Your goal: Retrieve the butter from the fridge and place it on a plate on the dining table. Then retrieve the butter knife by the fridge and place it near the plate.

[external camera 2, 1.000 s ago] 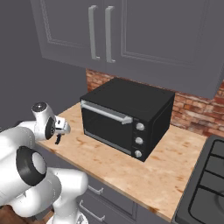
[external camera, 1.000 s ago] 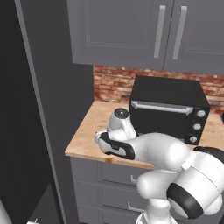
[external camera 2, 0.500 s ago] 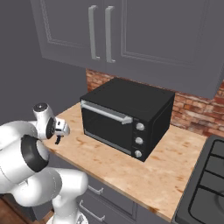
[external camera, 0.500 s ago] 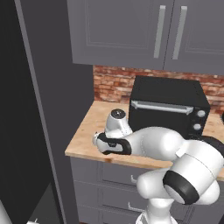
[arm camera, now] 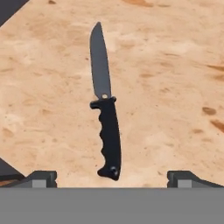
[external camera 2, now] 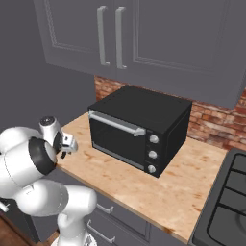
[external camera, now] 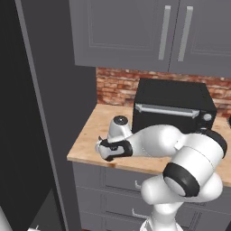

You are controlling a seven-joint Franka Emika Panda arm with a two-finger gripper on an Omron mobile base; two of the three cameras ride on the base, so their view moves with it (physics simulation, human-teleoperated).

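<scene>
The two-finger end effector (arm camera: 112, 177) of the white arm points down at the light wood-grain table (arm camera: 175, 78). Its two dark fingertips (arm camera: 39, 178) stand wide apart at the lower corners of the hand view and hold nothing. The slim black butter knife (arm camera: 106, 118) lies flat on the table between and just beyond the fingertips. Its ribbed handle is nearest the end effector; its dark blade extends away from it. The knife touches neither fingertip.

In the left base view, the end effector (external camera: 104, 150) hangs over the near left part of the table (external camera: 90, 135). The tall dark grey fridge (external camera: 27, 126) stands just beside that left end. Farther back on the table sits a black box-shaped toaster oven (external camera: 173, 107) with a silver bar handle, against a red brick wall (external camera: 115, 85). Grey wall cabinets (external camera: 135, 31) with long bar handles hang above.
</scene>
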